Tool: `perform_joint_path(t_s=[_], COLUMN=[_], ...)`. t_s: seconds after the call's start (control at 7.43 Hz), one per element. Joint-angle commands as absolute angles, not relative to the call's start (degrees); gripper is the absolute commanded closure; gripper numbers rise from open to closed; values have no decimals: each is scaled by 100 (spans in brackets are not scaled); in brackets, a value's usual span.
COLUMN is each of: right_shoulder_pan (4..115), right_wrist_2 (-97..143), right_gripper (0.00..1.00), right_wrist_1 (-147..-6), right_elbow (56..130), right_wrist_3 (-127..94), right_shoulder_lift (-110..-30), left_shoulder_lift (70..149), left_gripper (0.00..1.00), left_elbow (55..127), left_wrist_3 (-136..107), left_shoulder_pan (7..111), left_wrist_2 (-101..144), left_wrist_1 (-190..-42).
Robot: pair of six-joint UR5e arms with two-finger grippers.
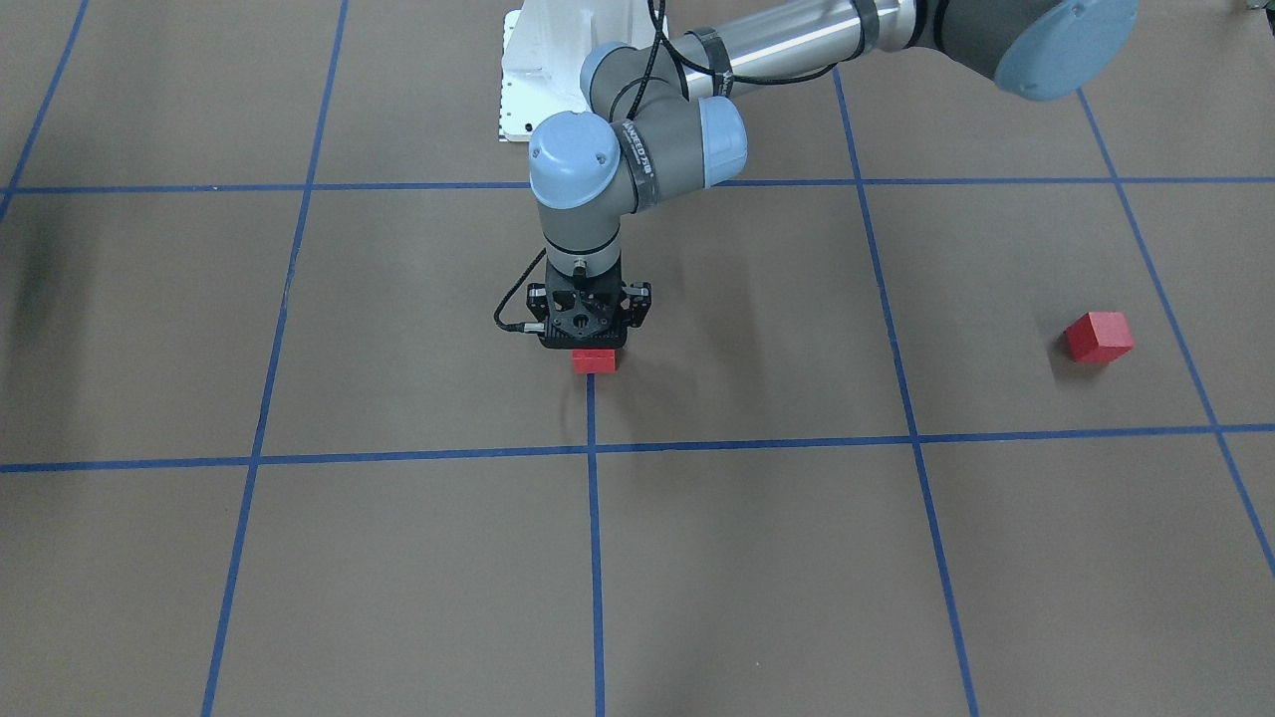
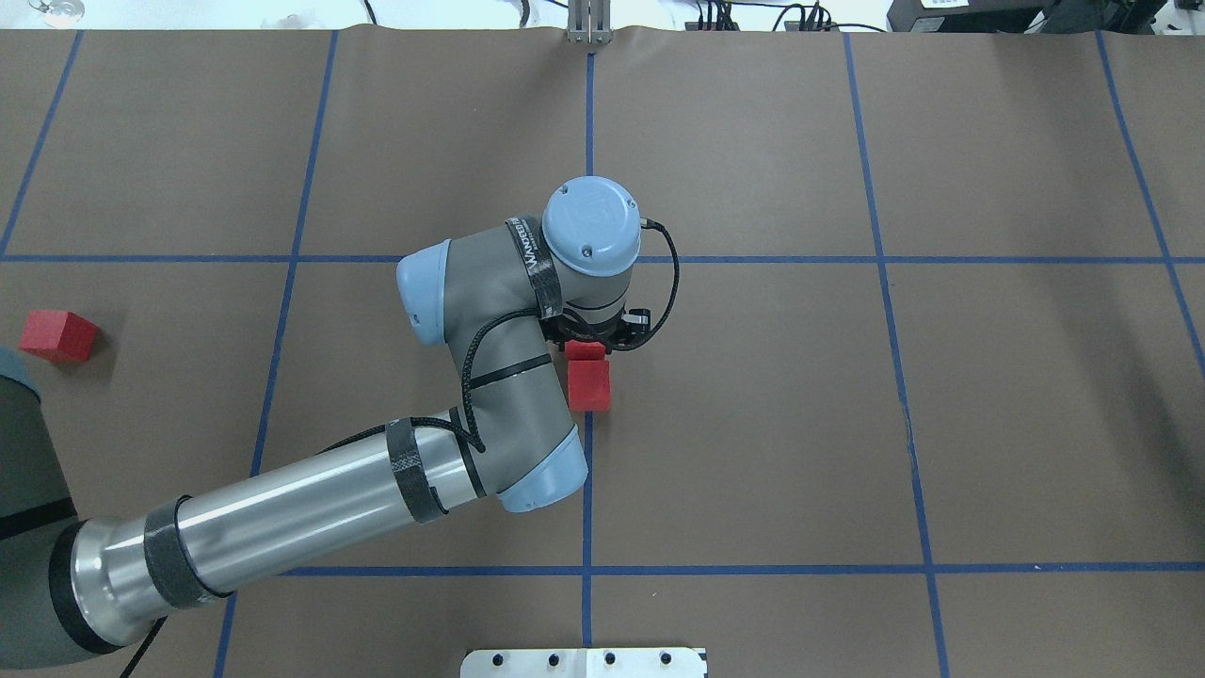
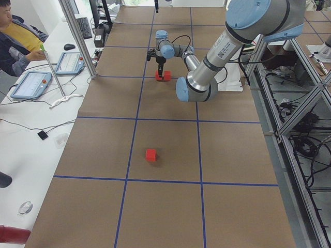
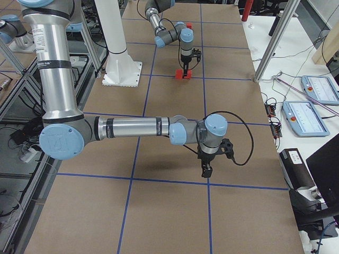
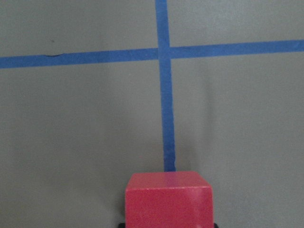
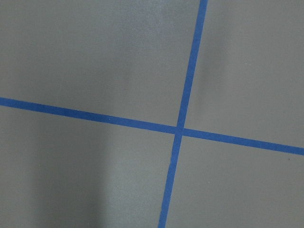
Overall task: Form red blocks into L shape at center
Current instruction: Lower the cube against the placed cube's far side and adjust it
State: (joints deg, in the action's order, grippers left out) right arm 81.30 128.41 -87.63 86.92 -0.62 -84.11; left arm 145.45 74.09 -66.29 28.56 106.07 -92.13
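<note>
Two red blocks sit touching at the centre of the surface (image 2: 753,443): the left claw (image 1: 594,351) is pinched narrow on the far block (image 5: 168,202), seemingly seating it flush against the near block (image 2: 589,386) to begin the L. One stray block (image 2: 58,336) waits well apart, and the right claw (image 4: 205,170), wide or narrow, I cannot tell.

Lit brightly from overhead, with a cool tint. Cast a soft, short shadow beside the stray red block (image 1: 1099,337) and a dim patch at the front view's left edge. Showed mild glare on the left arm (image 1: 797,40). Looked soft, perhaps slightly unfocused, in the left wrist view.
</note>
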Motion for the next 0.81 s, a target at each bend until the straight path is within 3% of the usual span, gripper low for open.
perform_joint_path(t_s=[0.0,0.27,0.67], right_shoulder_pan=[8130,8130,8130], right_wrist_2=[12832,12832,12832], right_gripper=[0,0,0], right_wrist_1=[-8763,-8763,-8763], right_elbow=[8692,8692,8692], right_wrist_3=[-53,-53,-61], right_shoulder_lift=[-8411,-8411,-8411], left_shoulder_lift=[14537,14537,14537], left_gripper=[71,71,62], left_elbow=[7453,7479,7479], left_wrist_3=[-6679,-6881,-6961], left_shoulder_pan=[2848,2830,2821], left_wrist_2=[10608,10748,10802], left_wrist_1=[-9220,-9211,-9211])
